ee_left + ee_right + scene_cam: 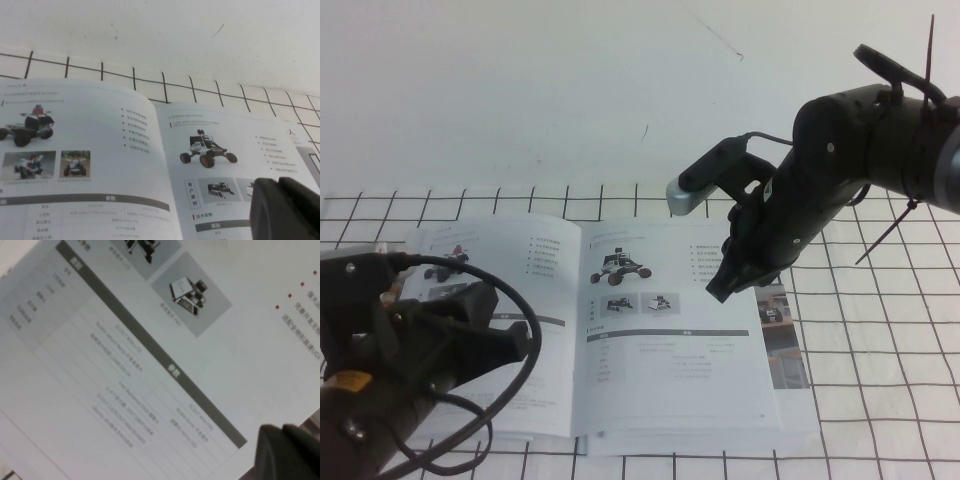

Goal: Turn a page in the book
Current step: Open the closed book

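Note:
The book (500,270) lies open and flat on the gridded table. Its right-hand page (670,340) shows a dark wheeled rover (620,266) above a grey-barred table; it also shows in the left wrist view (215,165) and the right wrist view (150,365). My right gripper (718,290) is shut, pointing down over that page's outer right edge, and its fingertips (272,452) hang well above it. They do not touch the paper. My left gripper (520,340) is shut and empty, high over the left page; it shows in the left wrist view (282,205).
A strip of colour photos (782,340) on the leaf beneath shows past the right page's edge. The white table with a black grid (880,400) extends to the right and behind the book. A plain white wall (570,90) stands at the back.

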